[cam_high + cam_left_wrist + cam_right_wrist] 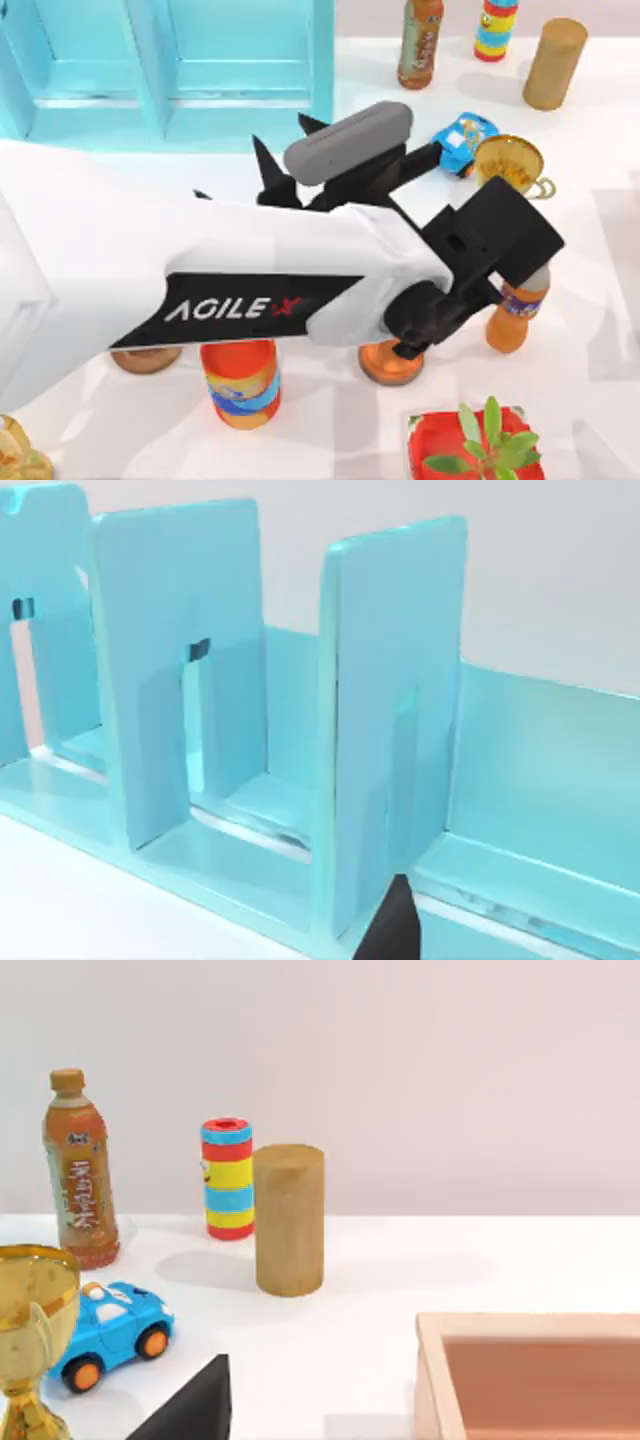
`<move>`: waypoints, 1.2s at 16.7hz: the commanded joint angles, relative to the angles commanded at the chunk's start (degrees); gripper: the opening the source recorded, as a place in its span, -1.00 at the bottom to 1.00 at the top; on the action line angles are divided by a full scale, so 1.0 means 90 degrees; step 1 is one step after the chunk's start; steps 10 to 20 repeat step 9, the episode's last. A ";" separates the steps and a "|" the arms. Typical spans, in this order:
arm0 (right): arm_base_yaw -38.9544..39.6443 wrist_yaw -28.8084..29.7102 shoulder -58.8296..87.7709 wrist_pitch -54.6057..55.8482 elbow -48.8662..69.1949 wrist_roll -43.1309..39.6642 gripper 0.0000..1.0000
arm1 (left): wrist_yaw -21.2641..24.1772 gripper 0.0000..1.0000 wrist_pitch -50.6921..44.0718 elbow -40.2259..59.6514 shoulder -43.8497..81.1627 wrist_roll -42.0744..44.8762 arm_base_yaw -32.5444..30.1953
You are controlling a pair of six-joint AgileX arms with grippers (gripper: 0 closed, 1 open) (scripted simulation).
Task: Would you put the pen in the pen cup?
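Top view is largely taken up by the left arm (200, 280), a white AgileX link that reaches from the left edge across the middle of the worktop (600, 330), with its black wrist housing (490, 250) above the right-centre area. Dark pointed parts (272, 170) are seen projecting near the turquoise file rack (170, 70), which stands at the upper left; whether these fingers are spread or pressed together cannot be told. Beside the black housing a blue toy car (462, 140) and a gold trophy cup (512, 165) are seen close together. Further back, along the far edge, an orange-brown drink bottle (420, 42), a striped red, yellow and blue canister (495, 28) and a plain wooden cylinder (553, 62) are lined up. Nearer the front, an orange bottle with a blue label (240, 385), an orange round object (388, 362) partly hidden under the arm, another orange bottle (515, 315) and a red pot holding a green plant (470, 445) are placed. In the left wrist view the rack's upright dividers (390, 720) are seen close up, with one dark fingertip (392, 925) at the lower edge. In the right wrist view the bottle (80, 1175), canister (228, 1178), wooden cylinder (289, 1220), toy car (110, 1332) and trophy (30, 1330) are seen, along with a wooden tray (530, 1375) and a dark corner of the right arm's fingers (195, 1405), whose state cannot be told. A pen cannot be made out, and its position cannot be told
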 joint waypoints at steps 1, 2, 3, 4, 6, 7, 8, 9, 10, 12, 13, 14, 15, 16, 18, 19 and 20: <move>0.0000 0.0000 0.0000 0.0000 0.0000 0.0000 1.00 | 0.0000 0.66 0.0000 0.0000 0.0000 0.0000 0.0000; 0.0000 0.0000 0.0000 0.0000 0.0000 0.0000 1.00 | 0.0000 0.81 0.0000 0.0000 0.0000 0.0000 0.0000; 0.0000 0.0000 0.0000 0.0000 0.0000 0.0000 1.00 | 0.0000 0.96 0.0000 0.0000 0.0000 0.0000 0.0000; 0.0000 0.0000 0.0000 0.0000 0.0000 0.0000 1.00 | 0.0000 1.00 0.0000 0.0000 0.0000 0.0000 0.0000; 0.0000 0.0000 0.0000 0.0000 0.0000 0.0000 1.00 | 0.0000 1.00 0.0000 0.0000 0.0000 0.0000 0.0000; 0.0000 0.0000 0.0000 0.0000 0.0000 0.0000 1.00 | 0.0000 1.00 0.0000 0.0000 0.0000 0.0000 0.0000; 0.0000 0.0000 0.0000 0.0000 0.0000 0.0000 1.00 | 0.0000 1.00 0.0000 0.0000 0.0000 0.0000 0.0000; 0.0000 0.0000 0.0000 0.0000 0.0000 0.0000 1.00 | 0.0000 1.00 0.0000 0.0000 0.0000 0.0000 0.0000; 0.0000 0.0000 0.0000 0.0000 0.0000 0.0000 1.00 | 0.0000 1.00 0.0000 0.0000 0.0000 0.0000 0.0000; 0.0000 0.0000 0.0000 0.0000 0.0000 0.0000 1.00 | 0.0000 1.00 0.0000 0.0000 0.0000 0.0000 0.0000; 0.0000 0.0000 0.0000 0.0000 0.0000 0.0000 1.00 | 0.0000 1.00 0.0000 0.0000 0.0000 0.0000 0.0000; 0.0000 0.0000 0.0000 0.0000 0.0000 0.0000 1.00 | 0.0000 1.00 0.0000 0.0000 0.0000 0.0000 0.0000; 0.0000 0.0000 0.0000 0.0000 0.0000 0.0000 1.00 | 0.0000 1.00 0.0000 0.0000 0.0000 0.0000 0.0000; 0.0000 0.0000 0.0000 0.0000 0.0000 0.0000 1.00 | 0.0000 1.00 0.0000 0.0000 0.0000 0.0000 0.0000; 0.0000 0.0000 0.0000 0.0000 0.0000 0.0000 1.00 | 0.0000 1.00 0.0000 0.0000 0.0000 0.0000 0.0000; 0.0000 0.0000 0.0000 0.0000 0.0000 0.0000 1.00 | 0.0000 1.00 0.0000 0.0000 0.0000 0.0000 0.0000; 0.0000 0.0000 0.0000 0.0000 0.0000 0.0000 1.00 | 0.0000 1.00 0.0000 0.0000 0.0000 0.0000 0.0000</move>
